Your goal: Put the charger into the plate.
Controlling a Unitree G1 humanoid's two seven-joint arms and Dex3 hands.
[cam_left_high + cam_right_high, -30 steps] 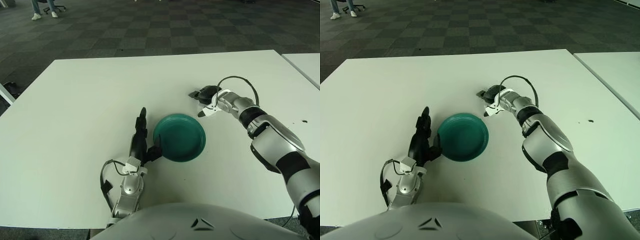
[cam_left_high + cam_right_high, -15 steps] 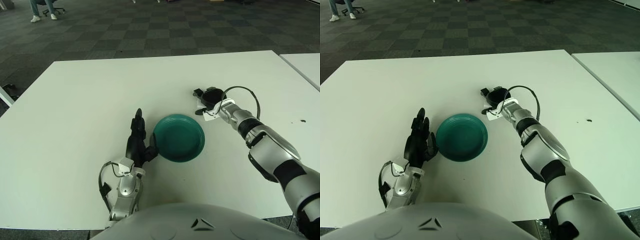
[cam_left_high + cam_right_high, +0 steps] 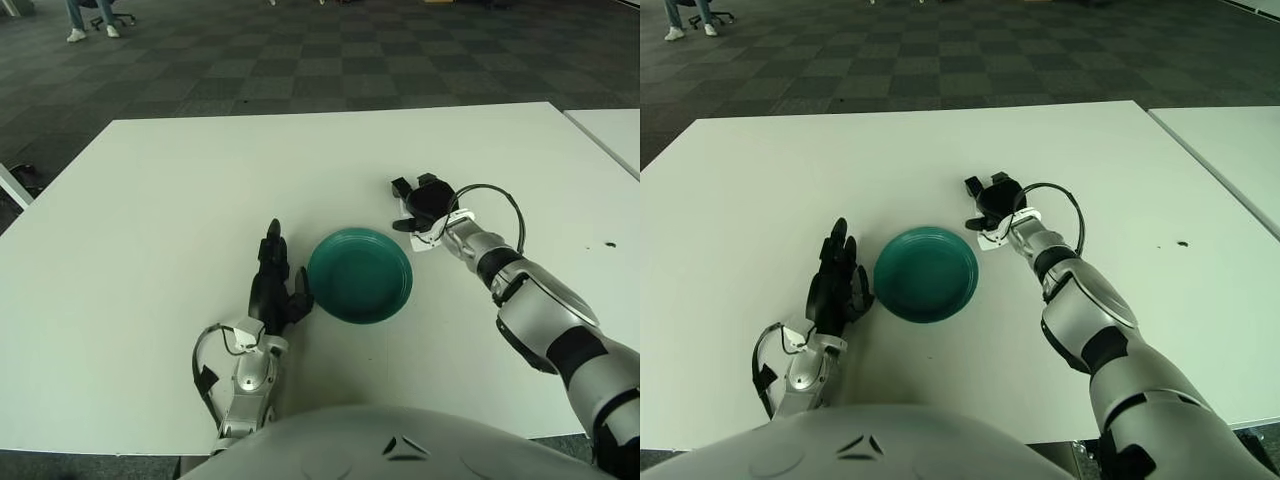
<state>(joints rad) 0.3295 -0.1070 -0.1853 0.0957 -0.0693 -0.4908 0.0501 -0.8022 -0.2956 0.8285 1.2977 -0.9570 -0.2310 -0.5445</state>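
Curling over a small white charger (image 3: 428,237), the black fingers (image 3: 418,190) of the right hand (image 3: 424,205) sit just beyond the far right edge of the green plate (image 3: 360,275). I cannot tell if they really grip the charger or only cover it. A thin black cable (image 3: 495,195) loops from this hand back along the silver forearm (image 3: 520,280). On the other side, the left hand (image 3: 275,290) hovers over the white surface (image 3: 150,230), its fingers (image 3: 271,245) stretched out flat and holding nothing, just beside the left rim of the plate. Nothing lies inside the plate.
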